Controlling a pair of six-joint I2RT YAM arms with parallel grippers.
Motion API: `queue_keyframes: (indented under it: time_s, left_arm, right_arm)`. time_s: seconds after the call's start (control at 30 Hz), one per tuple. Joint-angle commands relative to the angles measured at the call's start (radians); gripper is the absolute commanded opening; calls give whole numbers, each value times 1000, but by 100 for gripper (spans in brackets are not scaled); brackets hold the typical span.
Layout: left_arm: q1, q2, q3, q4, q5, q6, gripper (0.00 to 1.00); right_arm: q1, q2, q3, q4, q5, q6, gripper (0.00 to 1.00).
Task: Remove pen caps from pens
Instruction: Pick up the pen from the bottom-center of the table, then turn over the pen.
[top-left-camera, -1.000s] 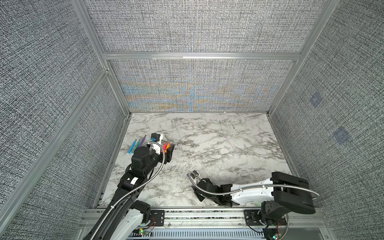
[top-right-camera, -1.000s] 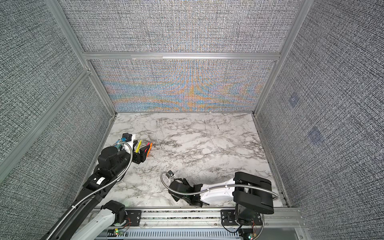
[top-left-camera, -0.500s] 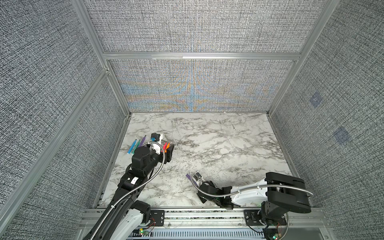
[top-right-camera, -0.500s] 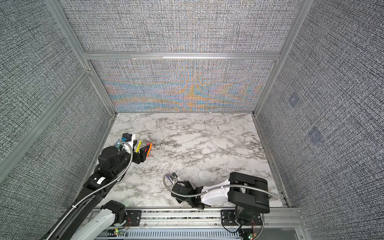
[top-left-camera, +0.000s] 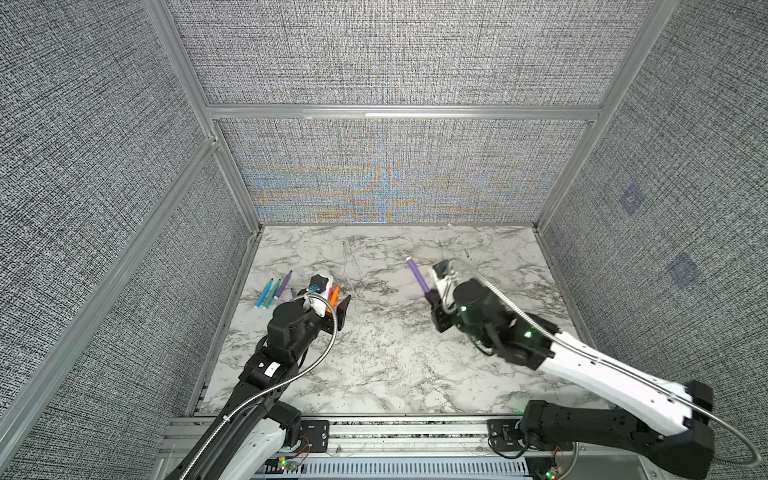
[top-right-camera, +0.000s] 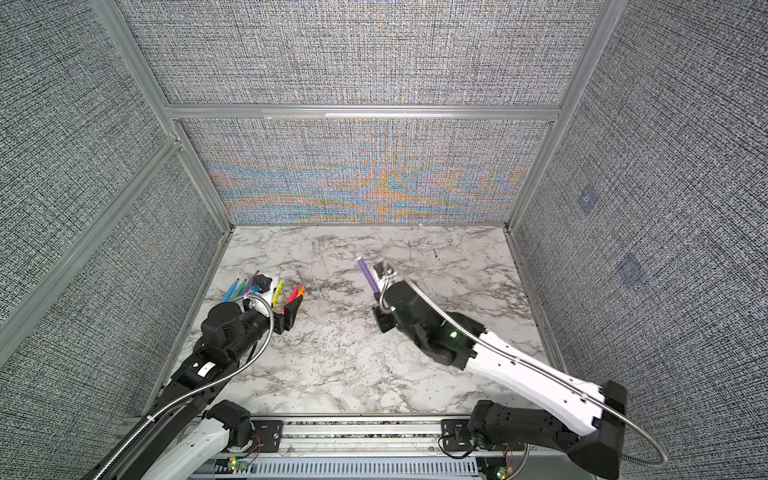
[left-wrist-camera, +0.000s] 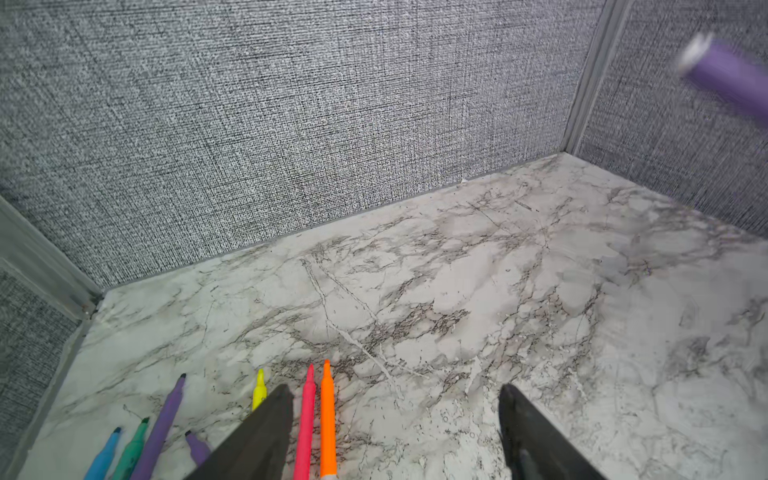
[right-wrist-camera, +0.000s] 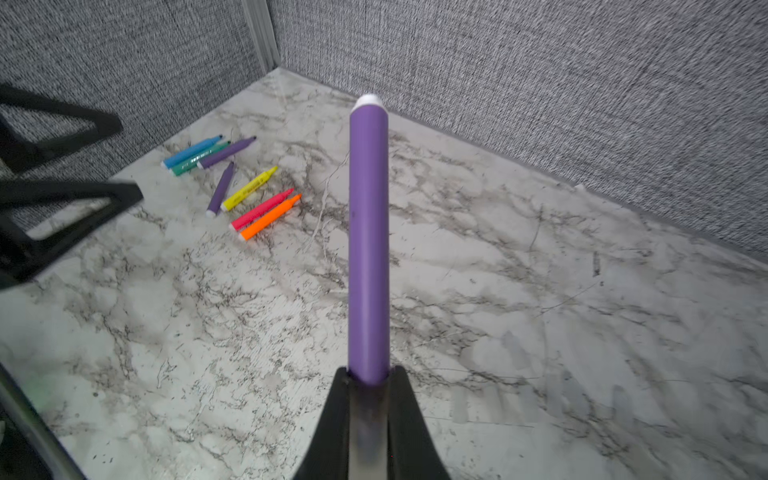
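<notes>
- My right end effector (right-wrist-camera: 370, 374) is clamped on one end of the purple pen (right-wrist-camera: 368, 232), which is lifted clear of the desk (top-left-camera: 395, 353). In a top view the pen sits around one o'clock from desk centre, with its barrel pointing toward eleven.
- Only that end is pinched (the pale length between the jaws may be the clear cap (right-wrist-camera: 368, 415), I cannot tell). The long free barrel could swing or slip out if knocked.
- My left end effector (left-wrist-camera: 394, 388) stands wide open and empty, low over the loose pens (right-wrist-camera: 249, 189) at about ten o'clock.
- One of its fingers (left-wrist-camera: 257, 432) lies just beside the pink pen (left-wrist-camera: 305, 419) and the orange pen (left-wrist-camera: 327, 419). A careless exit could sweep them out of line.
- If my left takes the barrel off-axis, the pull may twist the pen in my right grip rather than part cap from barrel.
- I see no loose caps on the marble.
</notes>
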Motion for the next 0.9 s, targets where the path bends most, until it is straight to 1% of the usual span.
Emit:
queue_keyframes:
  time_s: [0.0,0.07,0.13,0.17,0.2,0.27,0.33,0.4,0.43,0.47,0.5,0.53,0.57,0.63,0.77,0.87]
  left_arm:
    - [-119,-26,-64,233,-204,264,76]
    - [-212,-59,-161,500,-290,488,78]
    - [-282,-64,-253,773,-336,685,79]
    - [-316,-59,-286,872,-348,773,79]
    - [-351,-48,-310,942,-357,833,79]
    - [-434,7,-363,1121,-372,987,79]
    - [-509,96,-388,1256,-385,1131,79]
    - [-581,231,-395,1428,-416,1282,79]
    - [-606,323,-393,1547,-433,1367,79]
    - [-628,414,-384,1630,-454,1458,80]
    - [-635,473,-356,1631,-487,1511,80]
    - [-640,534,-325,1631,-521,1549,79]
    - [-643,576,-300,1631,-543,1560,77]
    - [-649,616,-280,1631,-536,1553,74]
    - [-651,616,-266,1631,-522,1526,73]
    - [-653,616,-262,1631,-499,1533,74]
  right_arm:
    - [-39,-6,112,-288,-115,-75,0]
    - [-50,20,176,-345,-154,-91,0]
    - [-56,52,216,-376,-183,-104,0]
    - [-60,70,232,-386,-203,-109,0]
    - [-60,86,244,-391,-219,-113,0]
    - [-61,118,259,-389,-255,-123,0]
    - [-61,149,270,-387,-281,-130,0]
    - [-61,182,279,-389,-310,-141,0]
    - [-59,199,284,-394,-332,-152,0]
    - [-57,216,295,-406,-348,-164,0]
    - [-55,230,307,-421,-352,-170,0]
    - [-54,238,318,-432,-350,-175,0]
    - [-52,241,320,-434,-343,-180,0]
    - [-52,239,310,-430,-333,-185,0]
    - [-52,232,283,-422,-335,-195,0]
    - [-53,228,275,-408,-359,-203,0]
